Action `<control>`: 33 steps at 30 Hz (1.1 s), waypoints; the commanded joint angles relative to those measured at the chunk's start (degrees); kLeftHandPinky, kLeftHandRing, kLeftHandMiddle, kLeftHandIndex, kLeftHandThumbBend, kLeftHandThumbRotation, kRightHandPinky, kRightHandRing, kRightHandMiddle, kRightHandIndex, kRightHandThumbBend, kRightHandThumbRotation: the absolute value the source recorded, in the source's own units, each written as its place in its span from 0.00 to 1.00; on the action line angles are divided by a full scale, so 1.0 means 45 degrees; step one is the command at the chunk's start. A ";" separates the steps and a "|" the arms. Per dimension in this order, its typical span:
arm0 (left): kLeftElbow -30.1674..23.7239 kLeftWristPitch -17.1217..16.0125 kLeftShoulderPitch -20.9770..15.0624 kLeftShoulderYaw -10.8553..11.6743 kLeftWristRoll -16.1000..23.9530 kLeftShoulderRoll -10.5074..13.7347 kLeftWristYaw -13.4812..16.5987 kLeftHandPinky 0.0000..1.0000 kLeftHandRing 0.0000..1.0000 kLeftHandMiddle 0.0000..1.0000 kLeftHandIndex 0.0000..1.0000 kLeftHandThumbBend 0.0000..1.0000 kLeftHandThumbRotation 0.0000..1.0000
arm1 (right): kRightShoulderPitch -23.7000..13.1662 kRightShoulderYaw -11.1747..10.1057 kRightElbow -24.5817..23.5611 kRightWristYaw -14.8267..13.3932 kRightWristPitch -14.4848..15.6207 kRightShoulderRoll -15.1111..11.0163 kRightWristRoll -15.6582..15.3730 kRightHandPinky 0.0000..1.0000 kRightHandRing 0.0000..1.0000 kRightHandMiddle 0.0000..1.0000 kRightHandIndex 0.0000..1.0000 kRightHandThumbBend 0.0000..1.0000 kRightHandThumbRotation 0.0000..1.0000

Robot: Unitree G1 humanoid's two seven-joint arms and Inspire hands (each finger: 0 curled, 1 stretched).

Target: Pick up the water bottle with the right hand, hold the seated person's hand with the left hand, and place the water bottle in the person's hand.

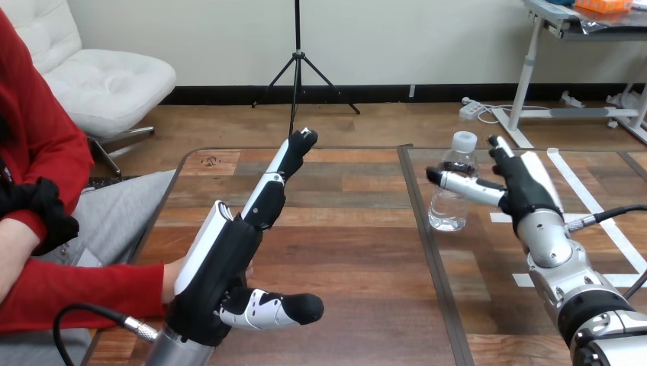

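A clear water bottle (pixel 453 183) with a white cap stands upright on the table, right of the middle seam. My right hand (pixel 519 183) is just to its right, open, its thumb reaching toward the bottle's side and its fingers up behind it, not closed on it. My left hand (pixel 229 259) is raised at the lower left, open, fingers straight and pointing up and away, thumb out to the right. The person's hand (pixel 174 278), in a red sleeve, lies behind my left palm and is mostly hidden; I cannot tell whether they touch.
The wooden table (pixel 351 229) has a dark seam running down its middle. White tape strips (pixel 587 202) mark the table's right part. The person's other arm is bent at the far left edge.
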 commanded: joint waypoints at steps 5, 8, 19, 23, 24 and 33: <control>-0.0380 0.0186 -0.0333 -0.0022 -0.0442 0.0140 -0.0117 1.00 1.00 1.00 1.00 1.00 0.75 | -0.0621 -0.0020 -0.0376 -0.0623 -0.1041 -0.0557 0.0013 0.88 1.00 1.00 1.00 1.00 0.53; -0.0375 0.0189 -0.0327 0.0025 -0.0425 0.0135 -0.0128 1.00 1.00 1.00 1.00 1.00 0.74 | -0.0519 0.0004 -0.0440 -0.0714 -0.1473 -0.0630 -0.0003 0.91 1.00 1.00 1.00 1.00 0.53; -0.0223 0.0090 -0.0425 0.0099 -0.0327 0.0008 -0.0111 1.00 1.00 1.00 1.00 1.00 0.74 | -0.0369 0.0371 -0.0599 -0.1151 -0.2228 -0.0880 -0.0400 0.97 1.00 1.00 1.00 1.00 0.57; -0.0186 0.0024 -0.0444 0.0158 -0.0161 -0.0024 -0.0029 1.00 1.00 1.00 1.00 1.00 0.75 | -0.0381 0.0507 -0.0656 -0.1336 -0.2379 -0.0949 -0.0561 0.99 1.00 1.00 1.00 1.00 0.58; -0.0159 -0.0006 -0.0462 0.0153 -0.0149 -0.0026 -0.0032 1.00 1.00 1.00 1.00 1.00 0.76 | -0.0381 0.0523 -0.0679 -0.1382 -0.2485 -0.0970 -0.0581 0.99 1.00 1.00 1.00 1.00 0.58; -0.0091 -0.0004 -0.0518 0.0032 -0.0301 -0.0038 -0.0146 1.00 1.00 1.00 1.00 1.00 0.76 | -0.0455 0.0718 -0.0784 -0.1632 -0.2978 -0.1145 -0.0793 1.00 1.00 1.00 1.00 1.00 0.58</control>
